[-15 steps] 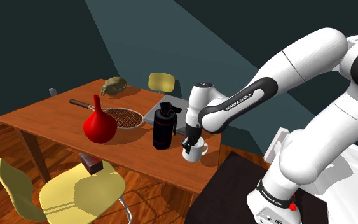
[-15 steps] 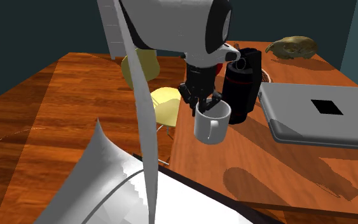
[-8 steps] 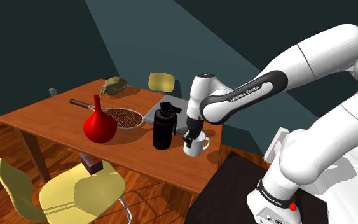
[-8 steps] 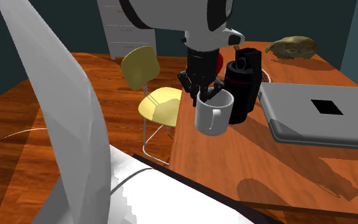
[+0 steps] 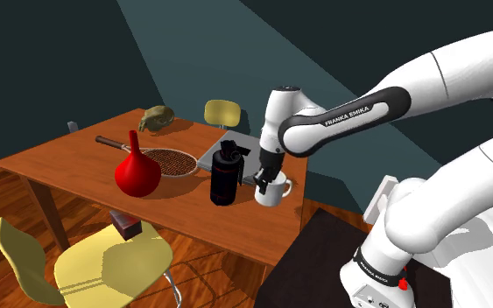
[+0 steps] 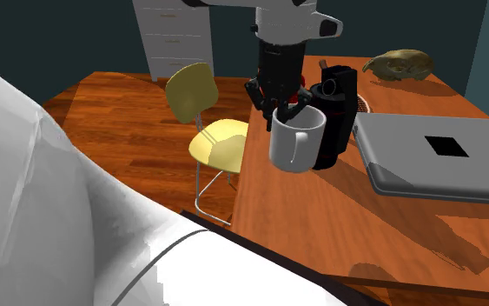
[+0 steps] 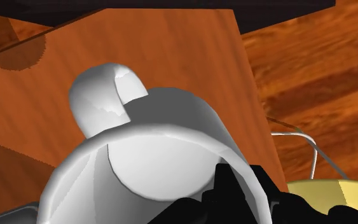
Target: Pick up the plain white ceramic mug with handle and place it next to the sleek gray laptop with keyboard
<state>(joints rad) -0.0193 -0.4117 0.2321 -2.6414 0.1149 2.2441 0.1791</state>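
As my gripper (image 6: 279, 104) clamps the white mug (image 6: 297, 143), it has risen since the earlier frame. Black bottle (image 6: 333, 117) stands beside the white mug, near laptop (image 6: 433, 156).

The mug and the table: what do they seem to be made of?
The mug looks smooth, plain white, softly shaded: perhaps glazed ceramic, but that stays open. The table looks like polished wood: reddish-brown streaked grain, faint sheen.
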